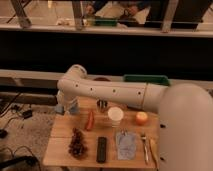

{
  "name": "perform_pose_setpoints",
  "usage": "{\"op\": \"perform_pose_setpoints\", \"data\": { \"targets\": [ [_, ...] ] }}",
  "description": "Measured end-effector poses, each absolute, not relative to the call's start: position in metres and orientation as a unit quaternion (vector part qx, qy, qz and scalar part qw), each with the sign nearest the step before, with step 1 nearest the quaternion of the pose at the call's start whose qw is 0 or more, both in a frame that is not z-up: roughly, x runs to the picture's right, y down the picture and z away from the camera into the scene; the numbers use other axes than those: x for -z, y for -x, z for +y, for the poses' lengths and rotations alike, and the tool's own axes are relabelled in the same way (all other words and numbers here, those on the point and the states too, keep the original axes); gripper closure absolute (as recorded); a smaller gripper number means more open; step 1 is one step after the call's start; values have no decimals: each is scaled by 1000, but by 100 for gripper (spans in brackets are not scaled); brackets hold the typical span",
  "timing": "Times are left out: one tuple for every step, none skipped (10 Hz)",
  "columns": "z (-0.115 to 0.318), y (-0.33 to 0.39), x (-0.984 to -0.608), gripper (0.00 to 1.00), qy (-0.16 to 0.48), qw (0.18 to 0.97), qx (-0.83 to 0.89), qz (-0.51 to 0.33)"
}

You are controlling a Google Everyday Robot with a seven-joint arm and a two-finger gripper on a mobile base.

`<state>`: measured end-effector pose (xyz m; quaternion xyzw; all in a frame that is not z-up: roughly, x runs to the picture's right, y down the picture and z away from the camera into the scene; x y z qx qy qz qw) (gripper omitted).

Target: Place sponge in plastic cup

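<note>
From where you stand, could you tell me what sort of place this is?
Probably a lab or workshop test area. A small wooden table holds assorted test items such as a black remote and an orange, cables trail on the floor, and the claw hangs at the table's far-left corner.

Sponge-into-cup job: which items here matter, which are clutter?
Job: plastic cup, end effector by it at table's far-left corner; sponge not visible.
Clutter: metal cup, white cup, orange, black remote, blue-grey cloth, fork.
</note>
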<state>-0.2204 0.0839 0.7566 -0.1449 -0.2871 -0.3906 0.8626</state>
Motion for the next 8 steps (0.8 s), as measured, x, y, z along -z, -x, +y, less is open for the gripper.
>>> {"op": "perform_pose_setpoints", "data": {
  "targets": [
    [84, 222, -762, 100, 147, 863, 389, -288],
    [81, 221, -769, 100, 148, 863, 390, -287],
    [78, 220, -773, 100, 148, 863, 390, -285],
    [75, 219, -775, 100, 148, 863, 391, -283],
    [71, 219, -777, 100, 149, 863, 393, -281],
    [69, 218, -778, 100, 149, 864, 393, -278],
    [67, 215, -778, 100, 150, 864, 393, -276],
    [66, 212, -780, 100, 152, 865, 392, -273]
  ]
}}
